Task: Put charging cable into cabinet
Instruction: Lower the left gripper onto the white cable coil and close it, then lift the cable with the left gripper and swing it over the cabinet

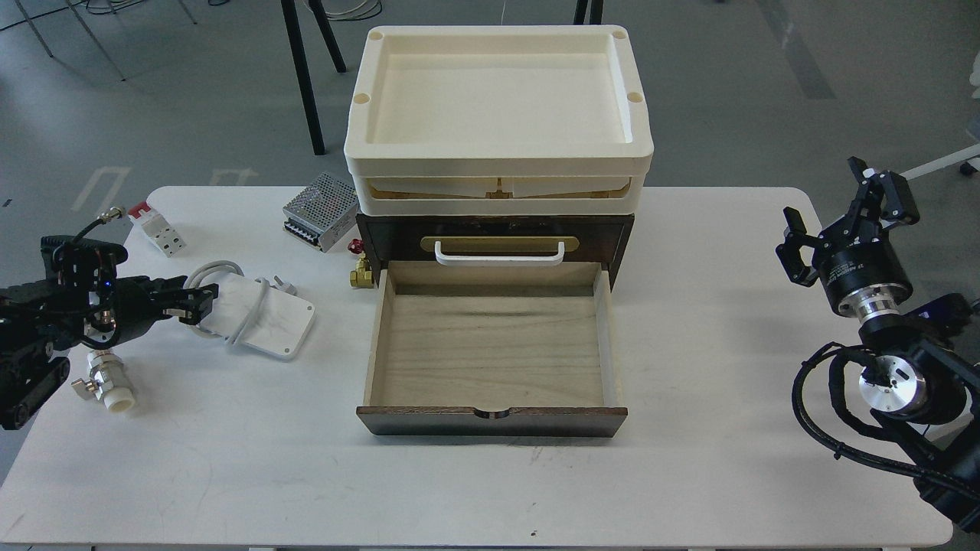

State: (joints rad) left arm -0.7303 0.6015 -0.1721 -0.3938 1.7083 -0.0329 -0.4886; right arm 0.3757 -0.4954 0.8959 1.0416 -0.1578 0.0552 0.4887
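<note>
Reaching low over the worktop [230,459], the left claw [200,303] sits narrow-jawed at the charging cable [256,321]'s left edge, grip uncertain; cabinet [495,252] drawer gapes beside it; right claw [838,218] spread wide, well apart.

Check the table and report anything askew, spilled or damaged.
Nothing looks spilled or broken. The charging cable lies at an angle left of the cabinet, its cord in a loose loop off the pad's left side. The drawer stands pulled out and empty. Two cream trays are stacked squarely on top.
</note>
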